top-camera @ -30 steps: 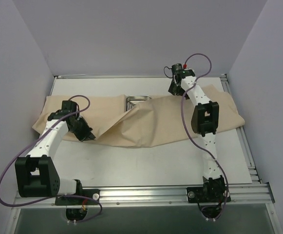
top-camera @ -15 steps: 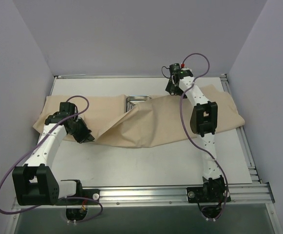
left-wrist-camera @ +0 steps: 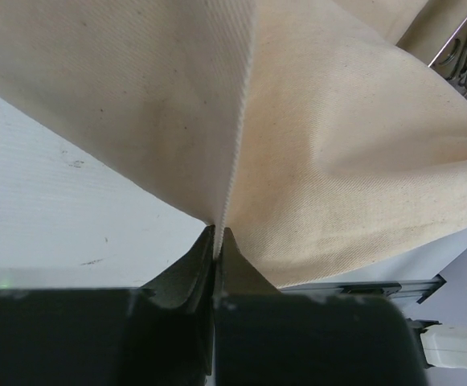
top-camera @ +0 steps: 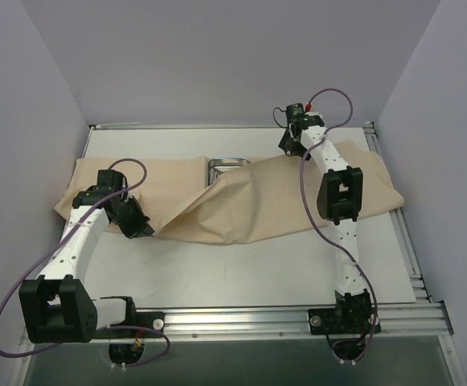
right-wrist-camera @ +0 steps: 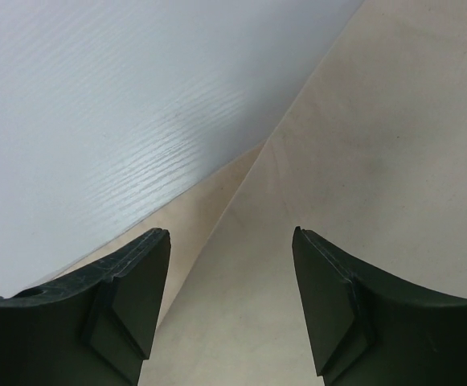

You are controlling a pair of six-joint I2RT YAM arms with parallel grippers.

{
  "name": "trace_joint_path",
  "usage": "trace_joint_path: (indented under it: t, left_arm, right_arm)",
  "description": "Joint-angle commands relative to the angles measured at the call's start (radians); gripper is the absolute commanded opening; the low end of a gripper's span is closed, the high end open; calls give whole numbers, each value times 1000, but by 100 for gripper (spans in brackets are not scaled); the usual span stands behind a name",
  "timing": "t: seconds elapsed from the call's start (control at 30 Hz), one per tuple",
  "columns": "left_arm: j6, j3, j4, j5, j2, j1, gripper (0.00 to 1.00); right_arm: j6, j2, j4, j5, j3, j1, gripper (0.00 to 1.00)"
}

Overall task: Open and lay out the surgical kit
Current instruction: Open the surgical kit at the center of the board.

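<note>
The beige cloth wrap sprawls across the desk, and a raised fold hides the near side of the steel tray. Left of the tray and nearer, the left gripper is clamped on the cloth's edge. Right of the tray, the right gripper hangs with jaws apart over the cloth's far edge. Since a second ago the left gripper has drawn slightly nearer, away from the tray.
</note>
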Motion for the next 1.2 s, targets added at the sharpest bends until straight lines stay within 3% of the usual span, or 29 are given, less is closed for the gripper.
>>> trace_joint_path:
  t: [0.0,0.3,0.43,0.53,0.6,0.7,0.93,1.07,1.17]
  left_arm:
    - [28,28,-42,-15,-33,6,2]
    - [51,56,-64,-41,-39,6,2]
    - [65,68,-73,-62,-42,8,2]
    - [91,95,-77,-98,-47,12,2]
    - [120,121,-94,-130,-44,18,2]
    - [165,187,-111,-158,-39,18,2]
    - [206,218,-119,-83,-27,18,2]
    - [199,148,-119,-84,-100,52,2]
    - [179,108,-137,-101,-177,63,2]
  right_arm:
    - [24,13,-7,-6,-20,-24,62]
    - [30,3,10,-29,-74,-52,49]
    - [25,-14,7,-20,-79,-79,32]
    - [11,-39,4,-20,-85,-105,6]
    - [-15,-57,-12,-17,-88,-116,0]
    - [-50,-124,-56,14,-122,-134,0]
    - [-75,-534,-64,82,-564,-145,0]
    - [-21,-779,-61,56,-914,-162,0]
    - [45,-974,-96,57,-1062,-179,0]
